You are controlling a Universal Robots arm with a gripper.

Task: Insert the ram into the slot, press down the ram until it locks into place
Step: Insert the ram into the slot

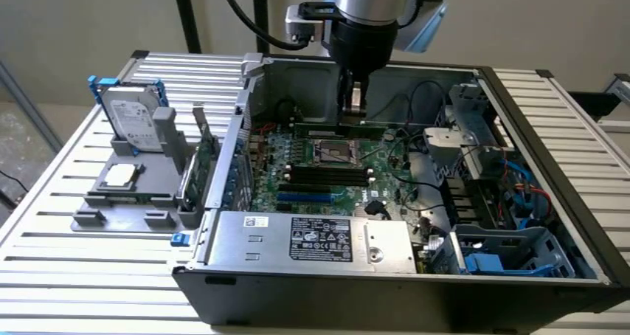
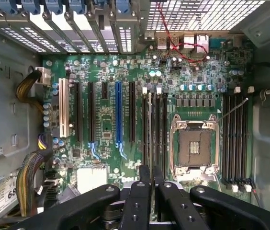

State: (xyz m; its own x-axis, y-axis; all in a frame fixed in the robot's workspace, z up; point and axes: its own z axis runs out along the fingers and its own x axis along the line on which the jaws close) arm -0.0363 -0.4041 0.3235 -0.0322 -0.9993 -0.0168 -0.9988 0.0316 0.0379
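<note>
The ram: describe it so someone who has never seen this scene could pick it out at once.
In the exterior view, start at the open computer case on the slatted table. Above its motherboard, the jaws pinch a long, thin green stick held level: the ram. Unlike the black slots on the board, it is green and held clear of it.
</note>
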